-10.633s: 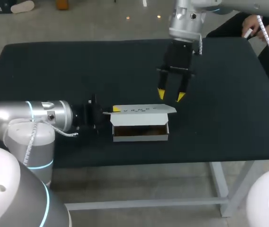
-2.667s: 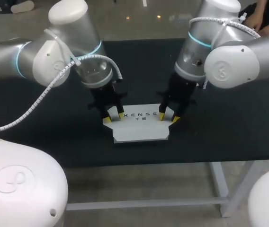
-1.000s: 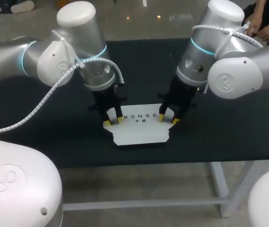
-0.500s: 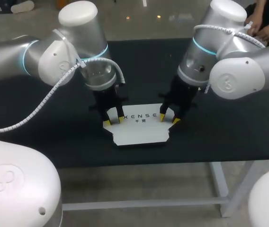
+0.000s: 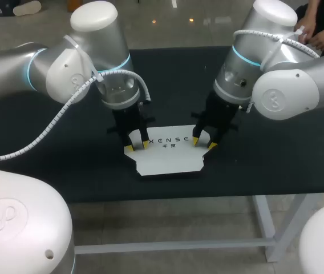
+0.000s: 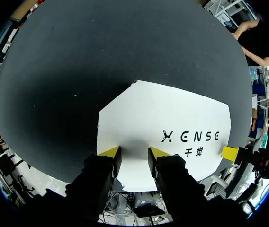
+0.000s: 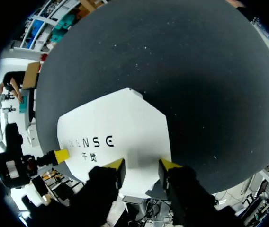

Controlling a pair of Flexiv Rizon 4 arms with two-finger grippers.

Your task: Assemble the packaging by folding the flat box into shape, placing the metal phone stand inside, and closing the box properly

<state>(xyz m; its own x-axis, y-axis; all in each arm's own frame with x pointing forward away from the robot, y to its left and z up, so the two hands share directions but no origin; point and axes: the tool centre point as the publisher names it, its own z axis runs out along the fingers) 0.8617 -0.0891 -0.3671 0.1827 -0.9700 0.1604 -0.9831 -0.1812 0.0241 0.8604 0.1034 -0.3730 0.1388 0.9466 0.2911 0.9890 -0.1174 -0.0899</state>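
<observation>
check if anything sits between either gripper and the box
Nothing visible does. The left gripper is over the box at its left end, the right gripper over its right end, tips on or just above it.

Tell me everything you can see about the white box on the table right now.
The white box looks like thin cardboard, folded up, its lid's front flap not yet tucked in, lying flat on the black table toward its near edge. Its top is a smooth panel with clipped corners and dark lettering along the far side. The left gripper and right gripper, both open, set their yellow tips on the top's far corners, one at each end. Nothing else touches it. Its contents are hidden.
</observation>
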